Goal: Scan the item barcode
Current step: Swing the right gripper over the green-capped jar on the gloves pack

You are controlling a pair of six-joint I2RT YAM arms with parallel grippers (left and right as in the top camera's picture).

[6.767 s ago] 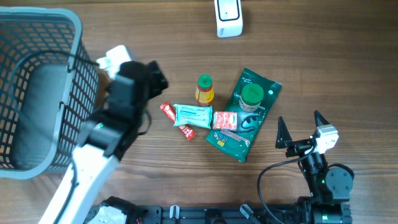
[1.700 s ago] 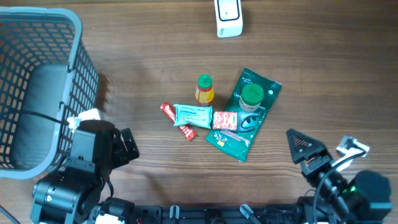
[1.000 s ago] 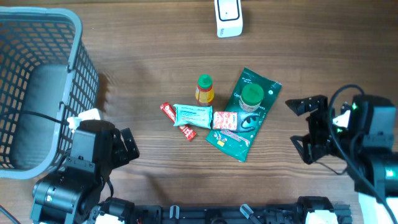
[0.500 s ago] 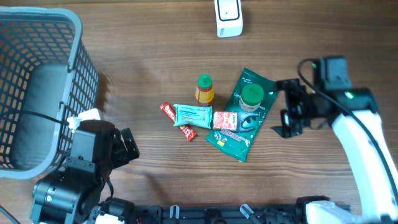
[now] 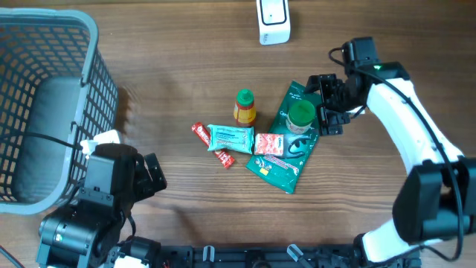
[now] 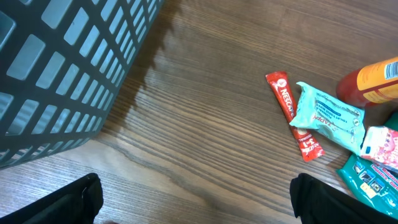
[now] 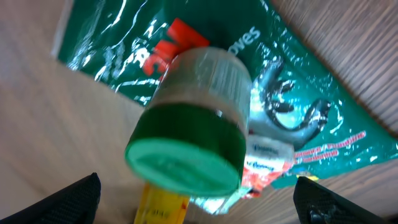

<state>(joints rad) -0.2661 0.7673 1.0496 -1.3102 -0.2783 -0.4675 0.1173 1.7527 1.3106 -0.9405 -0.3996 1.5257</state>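
Small clear plastic jar with green lid [image 5: 301,115] looks rigid, light, slick, so take it across the sides; right gripper [image 5: 324,104] beside it gapes empty.

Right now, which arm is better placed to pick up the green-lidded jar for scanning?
Right. The right gripper hovers open just beside the green-lidded jar, which fills its wrist view. The left gripper, also open, sits back by the basket, far from the jar.
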